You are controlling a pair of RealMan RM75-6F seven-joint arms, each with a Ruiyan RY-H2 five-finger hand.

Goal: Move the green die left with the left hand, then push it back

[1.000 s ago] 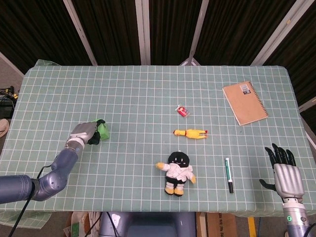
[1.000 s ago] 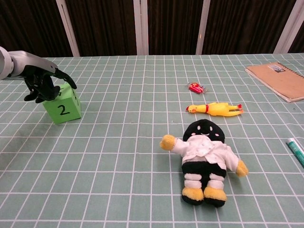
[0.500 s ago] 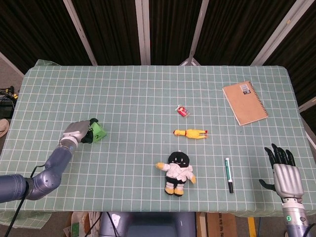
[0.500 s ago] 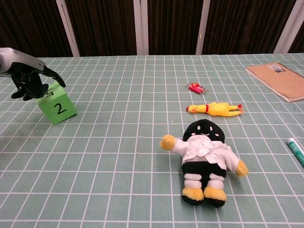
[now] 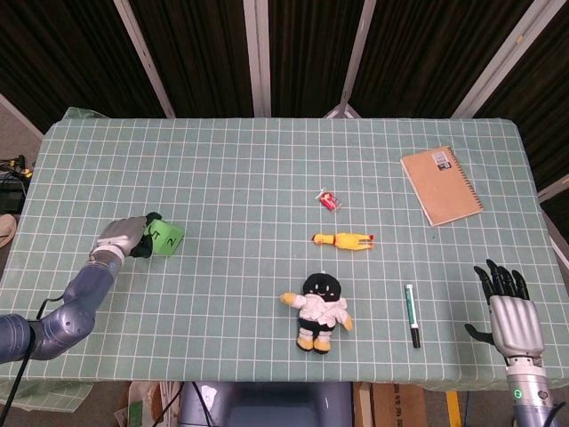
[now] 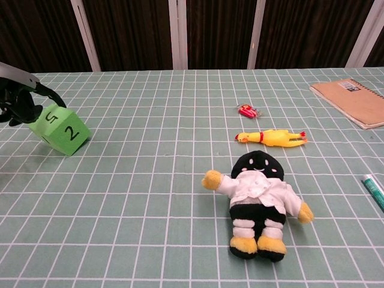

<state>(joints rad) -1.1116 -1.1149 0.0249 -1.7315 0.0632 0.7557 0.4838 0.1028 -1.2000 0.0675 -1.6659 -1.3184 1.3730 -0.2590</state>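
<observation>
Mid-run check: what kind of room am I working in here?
Probably a lab data-collection bench: a table under a green grid cloth, dark curtains behind, and stray props like a plush doll and notebook.

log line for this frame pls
left hand holds green die, tilted | right hand open, idle | push-back not yet done

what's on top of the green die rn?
The left hand grips the green die from its upper left, dark fingers over the top edge. Faces 5 and 2 show; the far side is covered.

Green die (image 6: 60,129), black numerals; pale green white-gridded tablecloth (image 5: 267,169); yellow chicken (image 5: 342,238); brown notebook (image 5: 441,185); black-white-yellow doll (image 5: 318,310).
</observation>
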